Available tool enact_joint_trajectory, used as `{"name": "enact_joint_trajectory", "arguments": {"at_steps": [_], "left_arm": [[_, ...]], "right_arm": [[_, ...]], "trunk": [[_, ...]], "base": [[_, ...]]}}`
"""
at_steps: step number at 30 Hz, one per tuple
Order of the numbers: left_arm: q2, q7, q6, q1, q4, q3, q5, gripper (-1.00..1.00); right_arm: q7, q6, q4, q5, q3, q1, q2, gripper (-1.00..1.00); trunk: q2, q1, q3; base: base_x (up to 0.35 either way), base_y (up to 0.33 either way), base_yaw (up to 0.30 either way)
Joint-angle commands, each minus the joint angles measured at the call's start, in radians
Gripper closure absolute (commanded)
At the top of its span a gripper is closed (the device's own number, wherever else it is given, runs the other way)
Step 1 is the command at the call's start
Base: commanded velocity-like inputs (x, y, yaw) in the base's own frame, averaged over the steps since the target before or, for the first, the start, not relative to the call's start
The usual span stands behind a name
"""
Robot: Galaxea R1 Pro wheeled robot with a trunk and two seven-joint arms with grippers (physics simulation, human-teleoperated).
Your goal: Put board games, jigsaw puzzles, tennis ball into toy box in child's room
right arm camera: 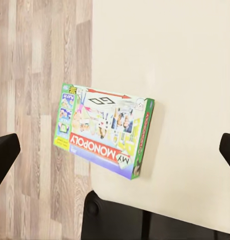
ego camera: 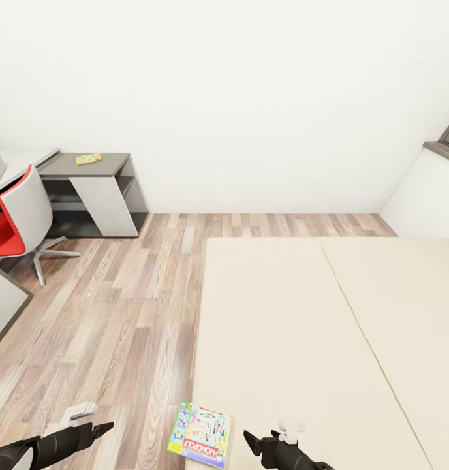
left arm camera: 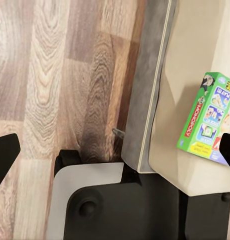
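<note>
A blue-green board game with a red Monopoly banner [ego camera: 201, 434] [left arm camera: 207, 117] [right arm camera: 104, 130] lies flat on the near left corner of the cream bed [ego camera: 303, 326], one end sticking out over the floor. My right gripper [ego camera: 254, 440] [right arm camera: 115, 152] hovers open just right of the box, nothing between its fingers. Over the floor to the left of the bed, my left gripper [ego camera: 104, 427] [left arm camera: 115, 152] is open and holds nothing. Far off, a small flat yellow-green toy [ego camera: 89, 158] rests on the dark grey part of the table [ego camera: 113, 160]; its kind is too small to tell.
A red and grey swivel chair [ego camera: 15, 222] stands by the table at the left. Wood-plank floor [ego camera: 120, 307] runs between the table and the bed. A white unit with a dark top [ego camera: 433, 189] stands against the wall at the far right, behind the bed.
</note>
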Motion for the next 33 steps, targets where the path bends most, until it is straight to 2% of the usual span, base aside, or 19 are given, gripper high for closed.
{"name": "enact_joint_trajectory", "arguments": {"at_steps": [1, 33], "left_arm": [[0.000, -0.002, 0.010, 0.000, 0.000, 0.001, 0.008, -1.00], [-0.004, 0.007, -0.013, 0.000, 0.048, -0.001, 0.005, -1.00]], "right_arm": [[0.001, 0.008, -0.001, -0.010, -0.001, 0.000, 0.001, -1.00], [-0.014, -0.030, 0.063, 0.001, -0.004, 0.000, 0.003, -1.00]], "trunk": [[-0.002, 0.001, 0.000], [-0.002, 0.001, 0.052]], "base": [[0.000, 0.000, 0.000], [0.000, 0.000, 0.000]]}}
